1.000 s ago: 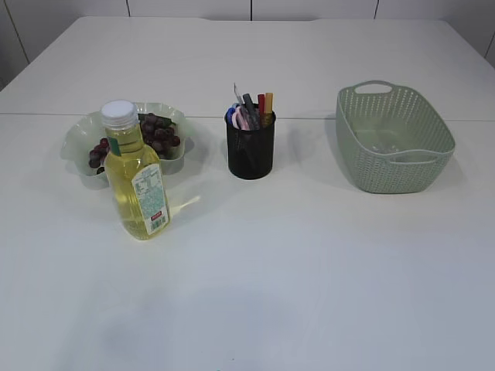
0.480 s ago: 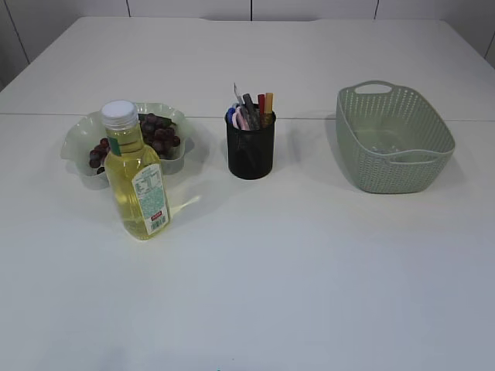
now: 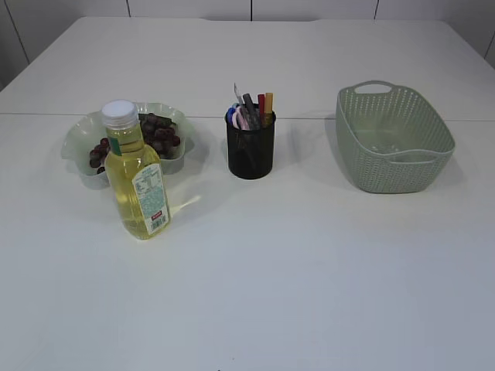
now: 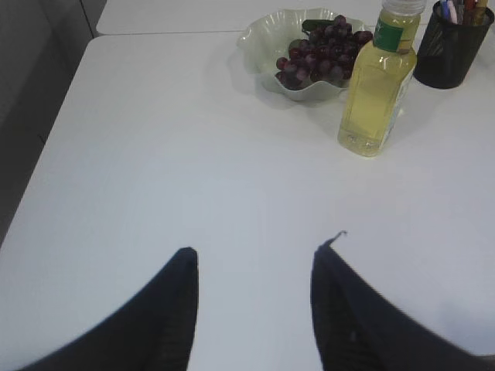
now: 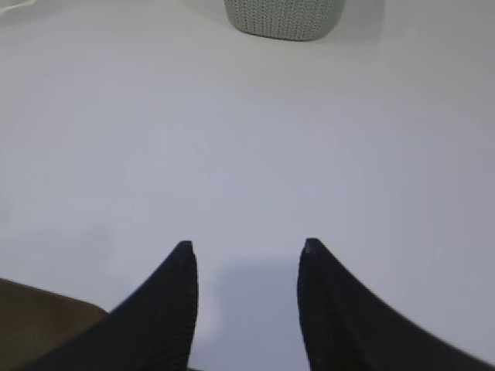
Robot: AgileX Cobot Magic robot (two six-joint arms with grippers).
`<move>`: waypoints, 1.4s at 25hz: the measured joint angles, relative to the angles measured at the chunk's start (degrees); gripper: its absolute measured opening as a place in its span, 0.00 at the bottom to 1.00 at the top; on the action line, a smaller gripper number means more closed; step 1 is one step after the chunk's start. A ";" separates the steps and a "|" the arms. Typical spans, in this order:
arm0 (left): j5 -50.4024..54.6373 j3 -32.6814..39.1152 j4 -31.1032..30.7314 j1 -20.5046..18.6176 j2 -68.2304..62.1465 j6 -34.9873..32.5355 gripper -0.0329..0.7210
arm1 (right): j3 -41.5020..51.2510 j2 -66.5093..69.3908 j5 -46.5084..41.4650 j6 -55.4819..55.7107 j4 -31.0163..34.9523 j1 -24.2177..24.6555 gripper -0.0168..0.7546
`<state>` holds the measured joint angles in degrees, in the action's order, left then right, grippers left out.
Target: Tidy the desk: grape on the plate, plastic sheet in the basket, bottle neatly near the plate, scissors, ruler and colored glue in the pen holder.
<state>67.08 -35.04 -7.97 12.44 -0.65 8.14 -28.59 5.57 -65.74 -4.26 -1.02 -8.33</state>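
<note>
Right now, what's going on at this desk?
Nothing is being handled. Both grippers, left and right, hang over bare table with jaws open and empty. The grapes sit on the plate, the bottle stands beside it, the pen holder is filled, and the basket looks empty.

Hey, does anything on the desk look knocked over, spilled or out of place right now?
Nothing stands out. The bottle stands upright beside the plate of grapes, the pen holder is upright with its tools inside, and the basket sits level.
</note>
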 joint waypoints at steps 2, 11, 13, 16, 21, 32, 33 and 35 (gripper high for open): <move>-1.49 0.74 0.11 0.00 0.00 0.00 0.51 | 0.04 -1.67 0.00 0.00 0.00 0.00 0.47; -3.83 4.16 4.37 0.00 0.00 0.00 0.51 | 0.04 -6.52 0.00 0.00 0.00 0.00 0.47; -3.83 4.40 5.62 0.00 0.00 0.00 0.51 | 0.04 -6.52 0.00 0.00 0.00 0.00 0.47; -3.83 4.66 6.21 0.00 0.00 0.00 0.51 | 0.04 -6.52 0.00 0.00 0.00 0.00 0.47; -3.83 4.75 7.20 0.00 0.00 0.00 0.51 | 0.04 -6.52 0.00 0.00 0.00 0.00 0.47; -3.83 4.75 7.97 -1.42 0.00 0.00 0.51 | 0.04 -6.52 0.00 -0.11 0.10 0.00 0.47; -3.83 4.75 7.97 -2.14 0.00 0.00 0.51 | 0.04 -6.52 0.00 -0.11 0.10 0.26 0.47; -3.83 4.75 7.97 -3.63 0.00 0.00 0.51 | 0.04 -6.52 0.00 -0.11 0.10 1.28 0.47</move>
<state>63.25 -30.29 0.00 8.82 -0.65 8.14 -28.55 -0.95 -65.74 -4.37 -0.92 -7.05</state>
